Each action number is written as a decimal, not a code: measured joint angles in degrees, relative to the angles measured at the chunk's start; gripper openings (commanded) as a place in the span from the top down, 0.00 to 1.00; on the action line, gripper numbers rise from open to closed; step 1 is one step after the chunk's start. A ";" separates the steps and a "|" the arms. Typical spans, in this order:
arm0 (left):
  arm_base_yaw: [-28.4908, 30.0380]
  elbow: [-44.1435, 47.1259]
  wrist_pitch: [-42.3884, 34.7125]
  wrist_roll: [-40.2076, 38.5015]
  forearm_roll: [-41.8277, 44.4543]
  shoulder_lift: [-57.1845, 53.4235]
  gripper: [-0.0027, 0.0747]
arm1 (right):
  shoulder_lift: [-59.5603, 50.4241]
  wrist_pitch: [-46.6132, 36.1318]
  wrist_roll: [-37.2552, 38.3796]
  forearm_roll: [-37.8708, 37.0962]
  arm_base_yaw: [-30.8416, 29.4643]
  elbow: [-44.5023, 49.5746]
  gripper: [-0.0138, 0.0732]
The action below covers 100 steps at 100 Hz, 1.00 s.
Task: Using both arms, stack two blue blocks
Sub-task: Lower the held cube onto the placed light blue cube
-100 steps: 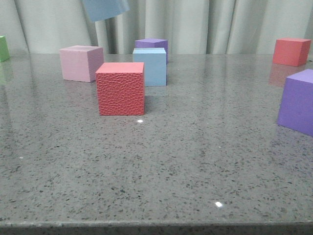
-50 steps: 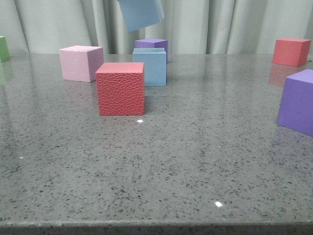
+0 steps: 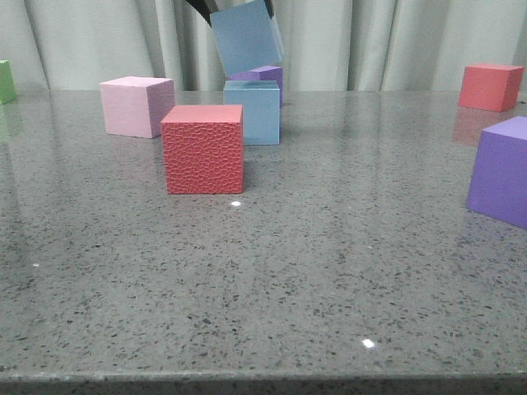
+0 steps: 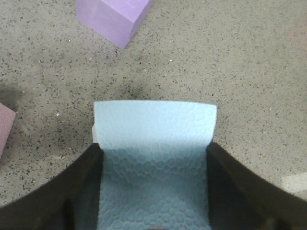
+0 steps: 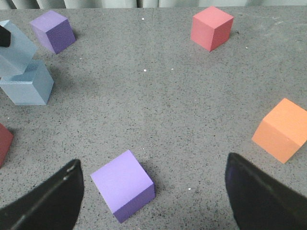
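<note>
Pale-blue dimpled foam cube [image 4: 153,143], tilted, tool-clamped [image 4: 153,191].

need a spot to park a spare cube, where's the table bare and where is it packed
Bare: the wide grey speckled tabletop in front of the textured red cube, reaching to the near purple cube. Also bare is the stretch between the far red cube and the orange cube. Crowded: the back cluster around the resting pale blue cube, pink cube and held blue cube.
</note>
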 measured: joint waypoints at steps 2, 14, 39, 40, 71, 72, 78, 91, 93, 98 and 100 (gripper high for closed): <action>0.00 0.00 0.00 0.00 0.00 0.11 0.70 | 0.00 0.00 0.00 0.00 0.00 0.00 0.15; 0.00 0.00 0.00 0.00 0.00 0.30 0.70 | 0.00 0.00 0.00 0.00 0.00 0.00 0.15; 0.00 0.00 0.45 0.00 0.65 0.30 0.64 | 0.00 0.00 0.00 0.00 0.00 0.00 0.15; 0.00 0.00 0.45 0.00 0.65 0.42 0.62 | 0.00 0.00 0.00 0.00 0.00 0.00 0.15; 0.00 0.00 0.57 0.00 0.65 0.99 0.32 | 0.00 0.33 0.00 0.00 0.00 0.00 0.15; 0.00 0.00 0.57 0.00 0.65 0.99 0.32 | 0.00 0.31 0.00 0.00 0.00 0.00 0.15; 0.00 0.00 0.57 0.00 0.65 0.99 0.29 | 0.00 0.31 0.00 0.00 0.00 0.00 0.15; 0.00 0.00 0.57 0.00 0.65 0.99 0.24 | 0.00 0.35 0.00 -0.05 0.00 0.00 0.15; 0.00 0.00 0.57 0.00 0.65 0.99 0.24 | 0.00 0.45 0.00 -0.05 0.00 0.00 0.15; 0.00 0.00 0.57 0.00 0.65 0.99 0.24 | 0.00 0.56 0.00 -0.05 0.00 0.00 0.15; 0.00 0.00 0.57 0.00 0.52 0.99 0.24 | 0.00 0.68 0.00 -0.14 0.00 0.00 0.15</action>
